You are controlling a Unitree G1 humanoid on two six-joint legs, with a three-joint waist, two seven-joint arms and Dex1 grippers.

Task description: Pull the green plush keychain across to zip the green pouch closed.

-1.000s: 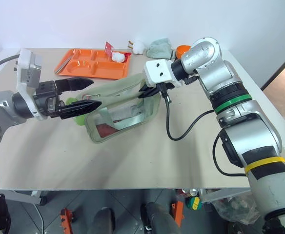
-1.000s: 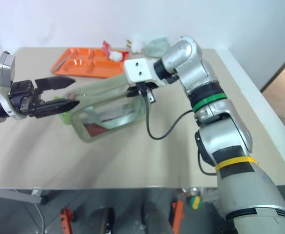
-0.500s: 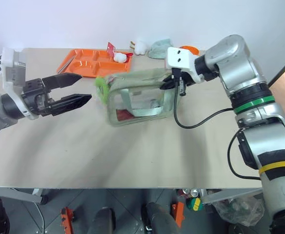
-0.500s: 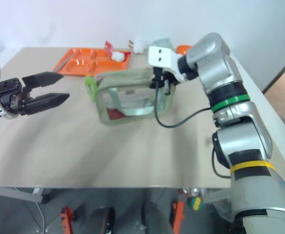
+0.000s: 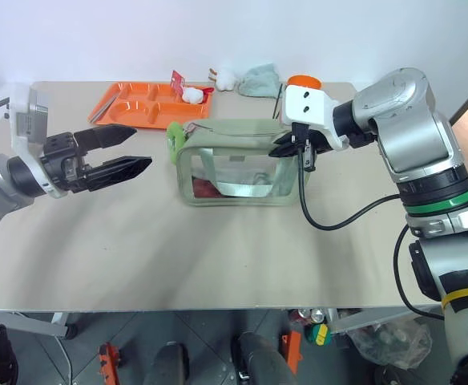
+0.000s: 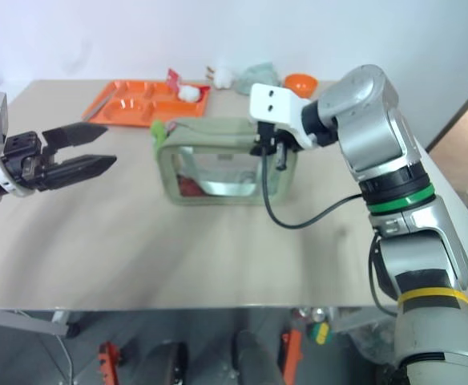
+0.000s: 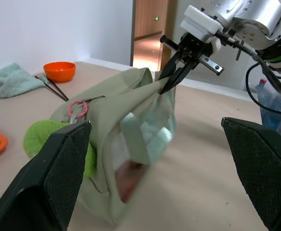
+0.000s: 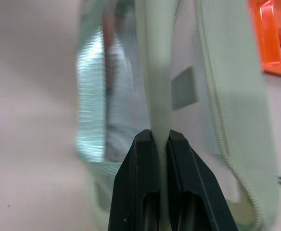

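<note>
Pinching fabric tab at right end of boxy sage-green fabric pouch (image 5: 232, 164), right gripper (image 5: 286, 147) clamped tight. Pouch stands mid-table, clear panel facing robot. Fuzzy lime-green plush ring keychain (image 7: 48, 140) at pouch's left end, probably on zip pull. Left gripper (image 5: 126, 152) spread wide, apart from pouch.

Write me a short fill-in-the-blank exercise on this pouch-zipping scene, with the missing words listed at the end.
1. The right end effector is shut on a fabric end of the green ____.
2. The left end effector hangs with its fingers ____.
3. The green plush keychain hangs at the pouch end nearer the ____ end effector.
4. Behind the pouch lies an ____ tray.

Missing words: pouch; open; left; orange
</note>
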